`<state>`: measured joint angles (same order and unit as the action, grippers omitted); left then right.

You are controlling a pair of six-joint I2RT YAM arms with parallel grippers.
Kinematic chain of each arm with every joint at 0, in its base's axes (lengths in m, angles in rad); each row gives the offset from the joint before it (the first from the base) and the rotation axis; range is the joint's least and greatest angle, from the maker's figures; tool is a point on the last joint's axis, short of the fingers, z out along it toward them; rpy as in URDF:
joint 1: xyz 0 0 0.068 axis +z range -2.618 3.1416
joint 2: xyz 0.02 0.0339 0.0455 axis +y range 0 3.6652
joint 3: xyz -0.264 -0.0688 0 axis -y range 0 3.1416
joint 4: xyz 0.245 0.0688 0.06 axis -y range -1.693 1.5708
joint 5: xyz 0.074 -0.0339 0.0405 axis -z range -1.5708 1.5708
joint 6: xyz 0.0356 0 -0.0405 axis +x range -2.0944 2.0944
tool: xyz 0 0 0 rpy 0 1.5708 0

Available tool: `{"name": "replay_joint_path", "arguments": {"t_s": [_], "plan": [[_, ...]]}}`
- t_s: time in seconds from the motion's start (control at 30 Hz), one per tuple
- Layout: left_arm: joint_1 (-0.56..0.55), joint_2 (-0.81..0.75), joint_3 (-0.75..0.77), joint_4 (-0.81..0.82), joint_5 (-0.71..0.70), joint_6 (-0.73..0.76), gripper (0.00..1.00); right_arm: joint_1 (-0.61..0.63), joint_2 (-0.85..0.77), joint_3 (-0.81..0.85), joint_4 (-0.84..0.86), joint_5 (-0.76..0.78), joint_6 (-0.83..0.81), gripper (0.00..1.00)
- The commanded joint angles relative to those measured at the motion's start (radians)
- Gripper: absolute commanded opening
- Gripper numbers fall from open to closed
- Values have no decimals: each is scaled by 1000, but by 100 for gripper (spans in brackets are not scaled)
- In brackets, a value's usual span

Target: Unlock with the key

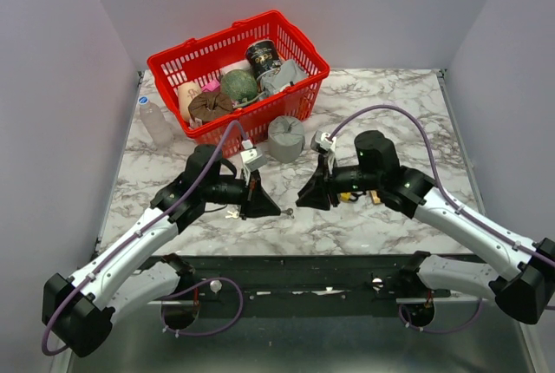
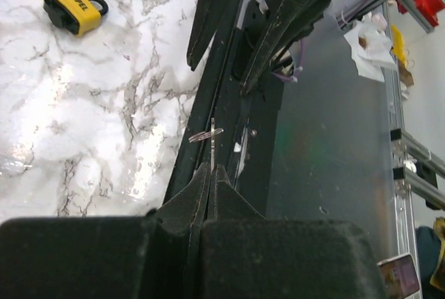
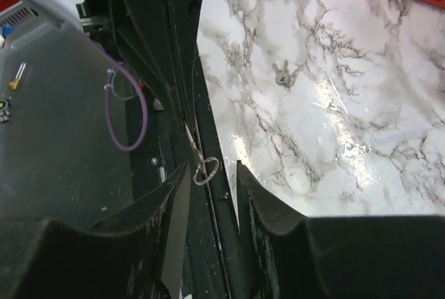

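Metal key clamped in left hand; right hand apart, facing it.

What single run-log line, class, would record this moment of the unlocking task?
left gripper: shut on key | right gripper: open, jaws just short of key ring | padlock: on table, shackle closed

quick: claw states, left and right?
Left claw: closed on the small silver metal key.
Right claw: open, fingertips just short of that key's ring.
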<state>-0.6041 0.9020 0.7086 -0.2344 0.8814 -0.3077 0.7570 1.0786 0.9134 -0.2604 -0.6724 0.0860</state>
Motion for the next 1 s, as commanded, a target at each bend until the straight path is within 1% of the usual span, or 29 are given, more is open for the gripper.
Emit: {"name": "replay_joint_path", "arguments": {"t_s": [0.0, 0.33, 0.57, 0.73, 0.8, 0.83, 0.97], "plan": [[3, -2, 17, -71, 85, 81, 0, 13, 24, 30, -63, -55, -52, 40], [3, 0, 5, -52, 106, 78, 0, 74, 83, 31, -36, -62, -46, 38], [3, -3, 5, -51, 103, 76, 0, 93, 98, 33, -20, -79, -40, 29], [1, -2, 3, -49, 105, 78, 0, 97, 104, 32, -8, -105, -35, 24], [1, -3, 2, -49, 106, 76, 0, 99, 109, 33, 1, -125, -31, 22], [1, -3, 0, -46, 105, 78, 0, 99, 109, 33, 3, -134, -32, 18], [1, -6, 0, -45, 103, 78, 0, 99, 118, 33, 10, -177, -26, 13]]}}
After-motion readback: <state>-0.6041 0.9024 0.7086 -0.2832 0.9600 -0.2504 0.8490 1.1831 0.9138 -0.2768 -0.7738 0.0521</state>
